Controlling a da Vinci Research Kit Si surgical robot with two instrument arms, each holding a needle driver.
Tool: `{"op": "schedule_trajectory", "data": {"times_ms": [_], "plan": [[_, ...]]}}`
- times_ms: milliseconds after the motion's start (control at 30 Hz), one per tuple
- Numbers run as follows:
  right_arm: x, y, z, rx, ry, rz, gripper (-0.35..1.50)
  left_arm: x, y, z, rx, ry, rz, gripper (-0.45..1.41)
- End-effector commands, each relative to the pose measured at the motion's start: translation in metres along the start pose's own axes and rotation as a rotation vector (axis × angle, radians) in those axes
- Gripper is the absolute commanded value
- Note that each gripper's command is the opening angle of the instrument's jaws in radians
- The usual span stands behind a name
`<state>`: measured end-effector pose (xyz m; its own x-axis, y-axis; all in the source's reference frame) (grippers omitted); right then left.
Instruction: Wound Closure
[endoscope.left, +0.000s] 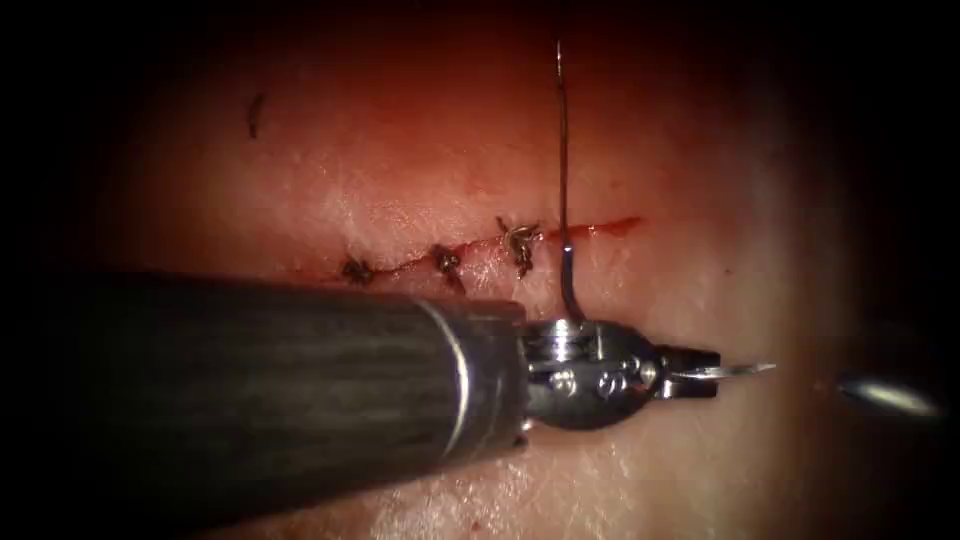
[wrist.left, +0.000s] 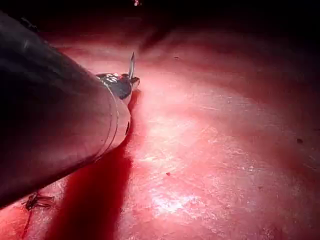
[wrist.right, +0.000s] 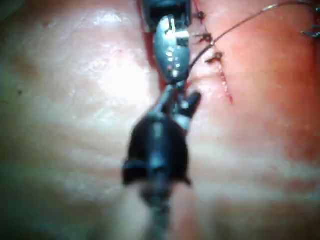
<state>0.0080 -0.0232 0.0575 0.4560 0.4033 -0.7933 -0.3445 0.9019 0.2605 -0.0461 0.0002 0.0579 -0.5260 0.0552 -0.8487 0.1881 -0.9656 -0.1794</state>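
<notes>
Bench suture drill: the left tool (endoscope.left: 690, 372) reaches in over the tissue (endoscope.left: 400, 180) from the endoscope view's left, jaws pressed together on the curved needle (endoscope.left: 563, 180) close to its tip. The sharp point pokes out past the jaw ends toward the tissue's right edge; the rest of the needle arcs back behind the wrist and its thread runs up across the cut (endoscope.left: 600, 228) toward the far edge, lying above the surface, not in the tissue. Three dark knots (endoscope.left: 445, 260) sit along the closed part of the cut, red fluid (endoscope.left: 615, 225) at its open right end. The right tool (endoscope.left: 885, 395) sits near the tissue's right edge, well apart from the needle tip; can't tell its jaw state or whether it holds anything
</notes>
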Motion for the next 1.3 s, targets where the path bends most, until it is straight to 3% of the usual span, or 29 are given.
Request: {"op": "schedule_trajectory", "data": {"times_ms": [33,167,267,367,433,600,767,1133,1300], "plan": [[0.0003,-0.0001,0.0019,0.068,-0.002,0.034,0.15,-0.0003,0.0001,-0.0005,-0.044,0.043,0.030,-0.45],[0.0023,0.0016,0.0045,0.163,0.033,0.104,0.15,-0.0014,0.0007,-0.0043,-0.138,0.122,0.113,-0.45],[0.0058,0.0042,0.0090,0.249,0.063,0.166,0.17,-0.0025,0.0017,-0.0063,-0.226,0.181,0.203,-0.45],[0.0083,0.0054,0.0122,0.289,0.113,0.177,0.20,-0.0030,0.0025,-0.0071,-0.287,0.220,0.245,-0.45],[0.0097,0.0059,0.0145,0.301,0.174,0.195,0.33,-0.0032,0.0027,-0.0074,-0.307,0.234,0.269,-0.45],[0.0124,0.0051,0.0212,0.382,0.216,0.219,0.42,-0.0033,0.0030,-0.0078,-0.356,0.264,0.313,-0.45],[0.0124,0.0036,0.0235,0.408,0.219,0.219,0.52,-0.0034,0.0031,-0.0082,-0.351,0.262,0.333,-0.45],[0.0091,0.0020,0.0217,0.424,0.186,0.222,0.50,-0.0037,0.0035,-0.0093,-0.327,0.249,0.342,-0.45],[0.0078,0.0009,0.0227,0.429,0.172,0.235,0.50,-0.0034,0.0036,-0.0091,-0.325,0.248,0.341,-0.45]]}}
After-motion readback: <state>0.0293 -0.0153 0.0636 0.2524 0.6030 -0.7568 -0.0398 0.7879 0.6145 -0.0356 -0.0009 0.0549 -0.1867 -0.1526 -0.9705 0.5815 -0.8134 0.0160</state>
